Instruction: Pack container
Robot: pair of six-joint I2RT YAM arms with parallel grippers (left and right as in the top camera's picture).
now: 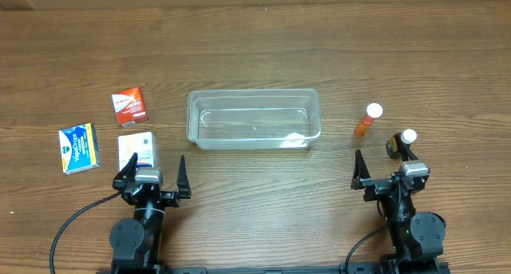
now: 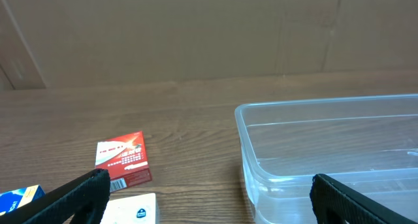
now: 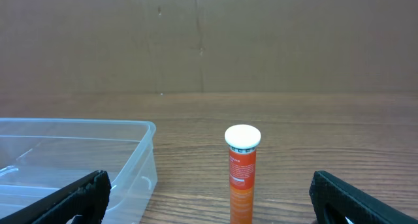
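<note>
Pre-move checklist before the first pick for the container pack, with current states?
1. Container upright and empty: ok.
2. Left end effector open, holding nothing: ok.
3. Right end effector open, holding nothing: ok.
4. Orange tube standing, apart from the container: ok.
5. White-capped bottle clear of the right end effector: cannot tell, it is partly hidden.
6. White box clear of the left end effector: ok, one finger overlaps it in the overhead view but is higher up.
</note>
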